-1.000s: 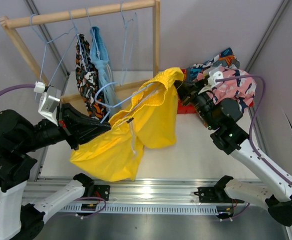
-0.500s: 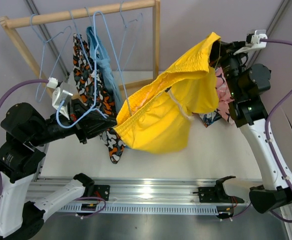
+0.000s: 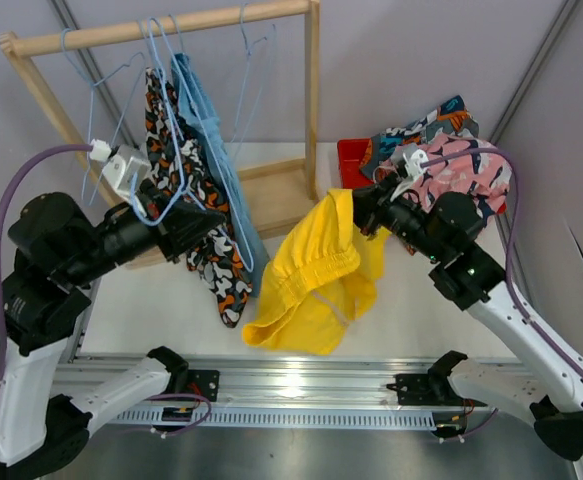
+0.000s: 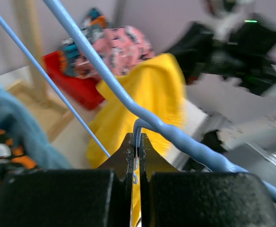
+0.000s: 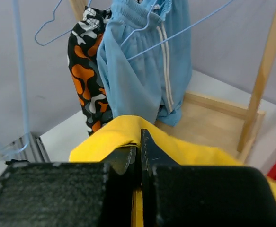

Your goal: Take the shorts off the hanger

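The yellow shorts (image 3: pixel 316 270) hang from my right gripper (image 3: pixel 359 208), which is shut on their top edge (image 5: pixel 128 135); their lower end rests on the table. They are off the blue hanger (image 3: pixel 171 110), which my left gripper (image 3: pixel 203 232) pinches shut (image 4: pixel 137 142) next to the wooden rack (image 3: pixel 161 28). The black-orange-white shorts (image 3: pixel 211 250) and light blue shorts (image 3: pixel 216 160) hang on the rack. The pink patterned shorts (image 3: pixel 466 170) and blue-orange patterned shorts (image 3: pixel 426 125) lie piled at the right.
A red box (image 3: pixel 353 158) sits under the pile at the back right. Empty blue hangers (image 3: pixel 256 60) hang on the rack rail. The rack's wooden base (image 3: pixel 276 195) lies behind the yellow shorts.
My right gripper has come down and left with the yellow shorts, now free of the hanger and slumped on the table. My left gripper has moved the bare hanger toward the rack.
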Tool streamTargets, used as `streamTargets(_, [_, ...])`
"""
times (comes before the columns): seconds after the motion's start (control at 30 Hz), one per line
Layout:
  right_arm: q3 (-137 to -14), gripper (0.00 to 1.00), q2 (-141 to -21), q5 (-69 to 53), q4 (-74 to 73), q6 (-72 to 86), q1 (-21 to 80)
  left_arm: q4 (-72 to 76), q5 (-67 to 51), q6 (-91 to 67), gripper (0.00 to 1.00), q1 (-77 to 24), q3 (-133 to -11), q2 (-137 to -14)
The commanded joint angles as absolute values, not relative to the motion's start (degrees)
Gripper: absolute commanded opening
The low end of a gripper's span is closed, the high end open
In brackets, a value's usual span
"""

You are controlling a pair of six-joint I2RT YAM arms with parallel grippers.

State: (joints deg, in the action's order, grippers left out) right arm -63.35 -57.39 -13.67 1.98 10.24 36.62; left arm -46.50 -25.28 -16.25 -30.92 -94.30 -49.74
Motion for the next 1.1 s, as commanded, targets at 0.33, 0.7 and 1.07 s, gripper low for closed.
streamTargets(0.33, [-95.77, 0.00, -68.86, 12.57, 7.46, -0.89, 19.62, -47.72, -16.70, -15.65, 0.00, -31.20, -86.75, -52.21])
streamTargets(0.7, [-116.63, 0.00, -98.07, 13.79, 22.74, 4.66, 1.41, -46.41, -23.91, -14.94, 0.00, -30.94, -94.89, -64.23])
streamTargets(1.07, [-88.72, 0.19, -97.67, 10.64, 30.39, 15.37, 0.53, -45.35, -35.15, -17.14, 0.00, -18.38, -118.81, -88.93])
